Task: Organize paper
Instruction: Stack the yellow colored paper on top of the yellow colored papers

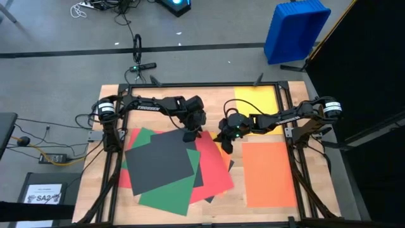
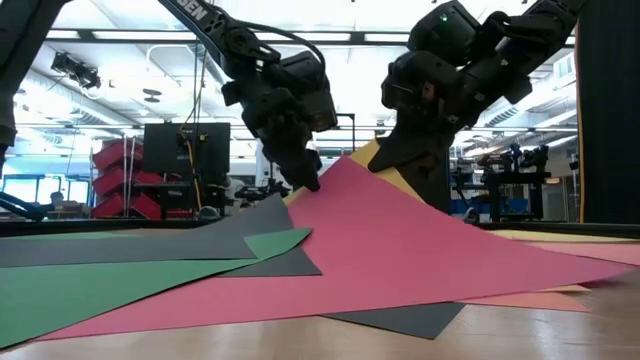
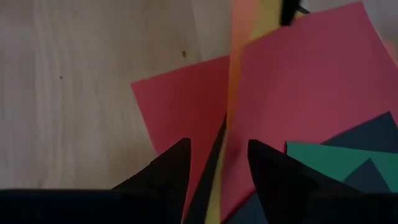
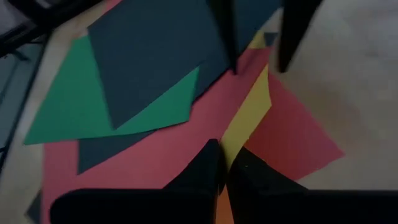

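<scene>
The paper lies in a loose pile at the table's middle: a dark grey sheet [image 1: 158,161] on top, green [image 1: 166,193] and red [image 1: 214,170] ones under it. The pile's far right part is raised into a ridge [image 2: 350,170] of red and yellow sheets. My right gripper [image 1: 225,145] is shut on that ridge. My left gripper [image 1: 188,135] is open, slanting down just left of it, its two fingers [image 3: 177,165] on either side of the upright sheet edges [image 3: 224,143]. My right gripper pinches a yellow sheet [image 4: 247,121] between its two shut fingers, with red sheets close on both sides. It comes from the table's right, slanting down. The held part is lifted, and the red sheet [image 2: 420,250] slopes from it to the table. Whether my left gripper touches the edges, I cannot tell.
A yellow sheet [image 1: 256,104] lies flat at the far right and an orange one [image 1: 269,174] at the near right. Black frame rails [image 1: 297,183] run along the table's sides. A blue bin [image 1: 296,31] and a white printed sheet [image 1: 47,195] sit off the table.
</scene>
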Available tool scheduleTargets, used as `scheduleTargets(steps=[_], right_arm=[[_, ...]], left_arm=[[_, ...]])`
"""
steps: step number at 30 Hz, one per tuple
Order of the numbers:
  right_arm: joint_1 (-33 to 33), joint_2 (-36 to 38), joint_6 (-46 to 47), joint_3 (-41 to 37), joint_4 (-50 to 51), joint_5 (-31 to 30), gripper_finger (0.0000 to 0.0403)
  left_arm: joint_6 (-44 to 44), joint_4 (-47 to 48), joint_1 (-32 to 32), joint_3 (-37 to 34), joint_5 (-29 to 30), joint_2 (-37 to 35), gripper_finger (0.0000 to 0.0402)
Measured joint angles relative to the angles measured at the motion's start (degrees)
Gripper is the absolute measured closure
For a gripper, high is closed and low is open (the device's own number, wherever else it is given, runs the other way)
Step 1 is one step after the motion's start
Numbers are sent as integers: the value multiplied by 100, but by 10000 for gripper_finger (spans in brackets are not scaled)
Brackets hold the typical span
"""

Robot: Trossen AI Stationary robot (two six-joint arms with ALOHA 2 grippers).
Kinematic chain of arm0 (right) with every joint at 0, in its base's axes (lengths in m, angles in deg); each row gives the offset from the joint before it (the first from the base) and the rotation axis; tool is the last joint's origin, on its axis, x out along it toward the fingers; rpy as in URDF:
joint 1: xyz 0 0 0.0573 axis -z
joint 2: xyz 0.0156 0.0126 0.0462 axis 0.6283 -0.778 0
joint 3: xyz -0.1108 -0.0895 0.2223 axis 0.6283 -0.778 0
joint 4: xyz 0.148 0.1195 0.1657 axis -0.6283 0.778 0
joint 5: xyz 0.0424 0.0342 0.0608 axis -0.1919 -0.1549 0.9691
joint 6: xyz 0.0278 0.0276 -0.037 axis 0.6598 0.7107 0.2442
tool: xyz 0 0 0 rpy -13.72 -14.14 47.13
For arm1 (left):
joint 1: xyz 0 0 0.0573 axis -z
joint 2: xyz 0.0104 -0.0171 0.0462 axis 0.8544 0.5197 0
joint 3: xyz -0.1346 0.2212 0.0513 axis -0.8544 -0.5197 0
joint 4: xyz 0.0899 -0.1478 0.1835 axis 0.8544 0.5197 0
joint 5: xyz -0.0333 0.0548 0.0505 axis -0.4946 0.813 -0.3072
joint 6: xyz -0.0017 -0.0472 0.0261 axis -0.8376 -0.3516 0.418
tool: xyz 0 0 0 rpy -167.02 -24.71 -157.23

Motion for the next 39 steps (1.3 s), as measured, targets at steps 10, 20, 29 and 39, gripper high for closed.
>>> scheduleTargets(steps=[10,20,29,39], right_arm=[[-57,0,-367,2,220,-773,403],[-105,0,-516,2,262,-796,403],[-105,0,-534,2,130,-804,403],[-107,0,-527,2,68,-732,403]], left_arm=[[2,19,-124,22,2,-2,254],[176,-10,-408,22,30,-2,255],[282,3,-480,22,-103,26,255],[330,-6,-501,9,-401,162,258]])
